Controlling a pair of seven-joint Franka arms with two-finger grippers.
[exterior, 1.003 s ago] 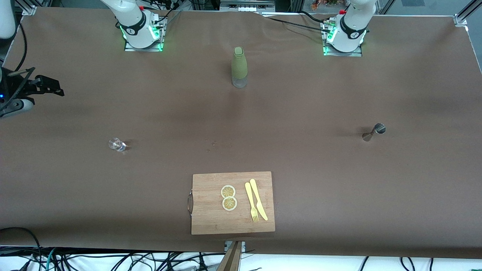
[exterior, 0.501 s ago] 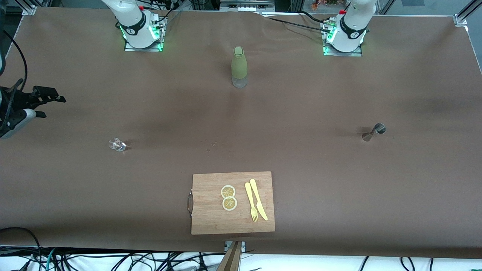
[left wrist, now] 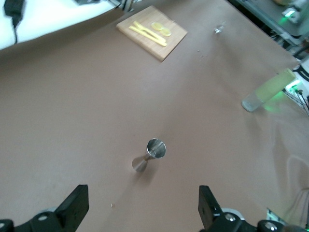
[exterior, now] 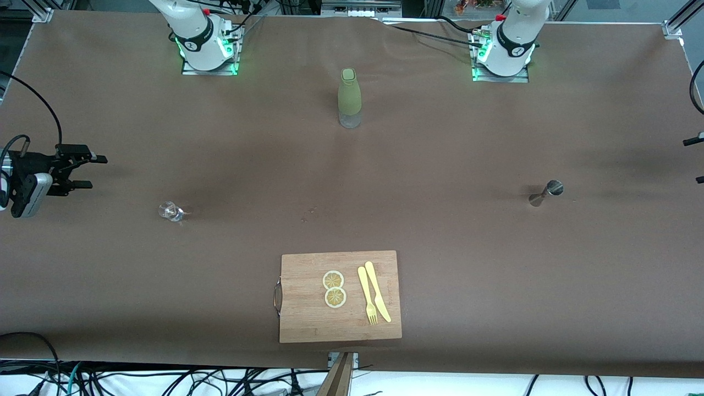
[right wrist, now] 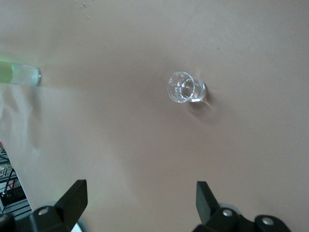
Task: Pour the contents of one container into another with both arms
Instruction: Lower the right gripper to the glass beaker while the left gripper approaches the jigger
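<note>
A small clear glass (exterior: pixel 171 211) (right wrist: pixel 186 88) stands toward the right arm's end of the table. My right gripper (exterior: pixel 94 172) (right wrist: pixel 140 191) hovers over the bare table beside it, open and empty, clear of the glass. A steel jigger (exterior: pixel 546 192) (left wrist: pixel 150 155) stands toward the left arm's end. My left gripper (exterior: pixel 696 160) (left wrist: pixel 142 198) hangs over the table's edge at that end, open with nothing between its fingers, pointed at the jigger. A green bottle (exterior: pixel 349 98) (left wrist: pixel 268 91) (right wrist: pixel 21 75) with a clear base stands upright between the two arm bases.
A wooden cutting board (exterior: pixel 308 324) (left wrist: pixel 176 36) lies near the front camera's edge, with two lemon slices (exterior: pixel 334 289) and a yellow fork and knife (exterior: pixel 374 298) on it. Brown cloth covers the table (exterior: pixel 440 220). Cables hang off the near edge.
My right gripper has moved over the table toward the glass and come down. The left gripper's fingertips have come into the front view at the table's end.
</note>
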